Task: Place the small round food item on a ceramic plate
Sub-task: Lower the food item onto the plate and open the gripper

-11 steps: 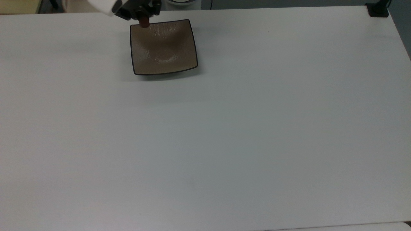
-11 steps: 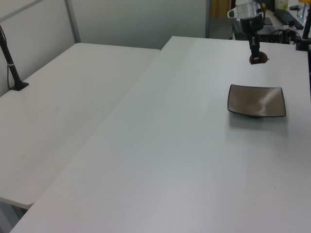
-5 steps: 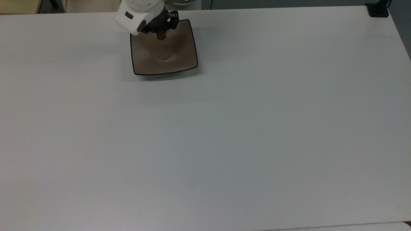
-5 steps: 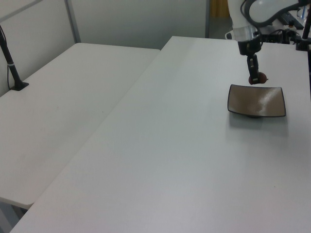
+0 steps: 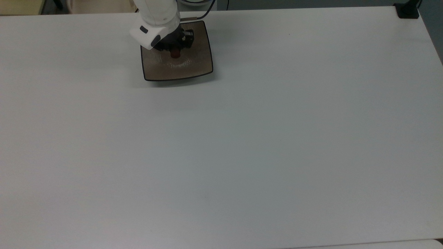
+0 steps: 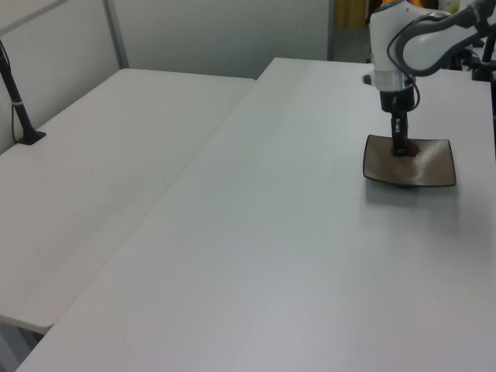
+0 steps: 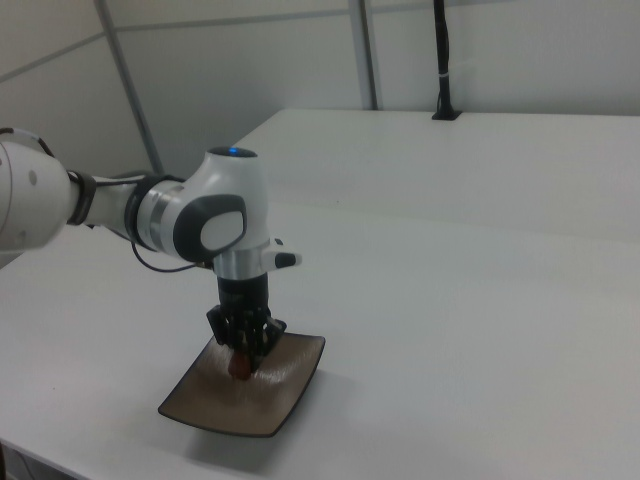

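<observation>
the tiny glossy reddish-brown food chunk (image 5: 175,54) is being held clenched in the black two-finger gripper (image 5: 175,52), directly over the sunken centre of the square beige-brown ceramic plate (image 5: 193,67), long axis seemingly upright

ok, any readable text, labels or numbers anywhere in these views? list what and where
None: no readable text in any view.
The arm's hand, closed on the small round food item low over the ceramic plate, carries no legible marking.
The plate and the table are plain.
</observation>
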